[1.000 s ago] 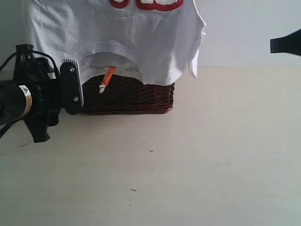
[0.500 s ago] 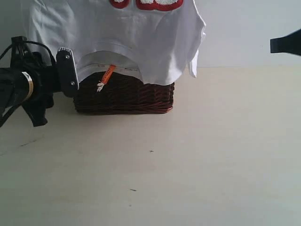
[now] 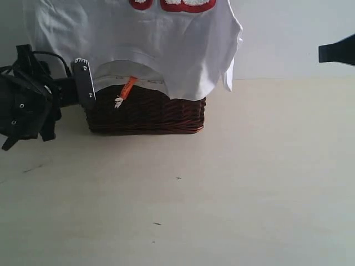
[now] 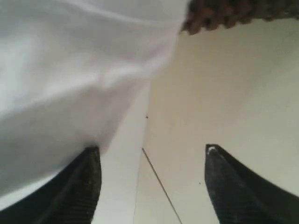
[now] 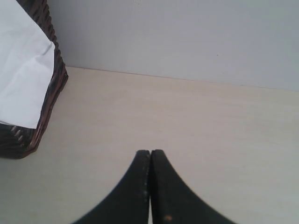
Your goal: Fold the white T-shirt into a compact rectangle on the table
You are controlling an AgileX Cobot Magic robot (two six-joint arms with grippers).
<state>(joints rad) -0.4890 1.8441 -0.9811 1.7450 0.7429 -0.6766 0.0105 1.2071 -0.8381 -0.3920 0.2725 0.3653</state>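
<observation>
Hem of white T-shirt (image 3: 166,50) just right of left gripper (image 4: 153,156)
Shirt drapes the basket (image 3: 150,113) at upper left; left jaws stand apart; right gripper (image 5: 150,154), pressed together, hangs far right.

Open table (image 3: 238,188) stretched in front of and to the right of the dark wicker basket (image 3: 150,113), and a claw could pass freely there. The basket stood toward the back left, and the white T-shirt (image 3: 166,50) draped over it covered its top and hung down its front and right side. The left claw (image 4: 152,156), jaws apart, was crowded just beside the basket's left end with cloth close by one finger, while the right claw (image 5: 150,154), jaws together, hung well clear over open table.
</observation>
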